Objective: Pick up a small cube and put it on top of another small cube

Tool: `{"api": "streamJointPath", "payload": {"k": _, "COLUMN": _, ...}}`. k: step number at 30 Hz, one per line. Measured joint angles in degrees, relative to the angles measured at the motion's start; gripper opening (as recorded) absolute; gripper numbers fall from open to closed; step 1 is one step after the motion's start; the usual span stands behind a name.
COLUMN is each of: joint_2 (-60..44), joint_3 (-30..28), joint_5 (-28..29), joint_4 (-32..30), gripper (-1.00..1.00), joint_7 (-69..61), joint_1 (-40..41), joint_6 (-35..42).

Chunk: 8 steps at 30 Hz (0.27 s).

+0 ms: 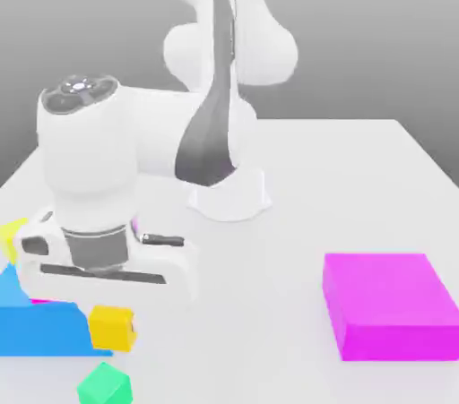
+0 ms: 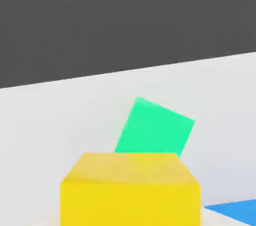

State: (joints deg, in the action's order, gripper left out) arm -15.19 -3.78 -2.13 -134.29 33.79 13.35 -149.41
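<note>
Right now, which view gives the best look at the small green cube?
The hand view: the small green cube sits large and tilted on the white table, just past the golden yellow cube, which covers its near edge. In the exterior view it is a small shape near the bottom edge, below the yellow cube.

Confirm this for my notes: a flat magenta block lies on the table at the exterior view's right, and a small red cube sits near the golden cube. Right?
Not quite. The small cube near the golden cube is green, not red; the exterior view shows it, and so does the hand view. The flat magenta block does lie on the table at the exterior view's right.
</note>
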Motion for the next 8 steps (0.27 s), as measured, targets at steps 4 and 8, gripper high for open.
{"api": "streamJointPath", "payload": {"k": 4, "joint_2": -5.76, "joint_3": 0.35, "joint_5": -0.8, "joint_4": 0.98, "gripper": 1.0, "joint_7": -0.84, "joint_1": 0.42, "joint_6": -4.77}}
{"api": "streamJointPath", "payload": {"k": 8, "joint_2": -5.76, "joint_3": 0.35, "joint_5": -0.8, "joint_4": 0.98, "gripper": 1.0, "joint_7": -0.84, "joint_1": 0.42, "joint_6": -4.77}}
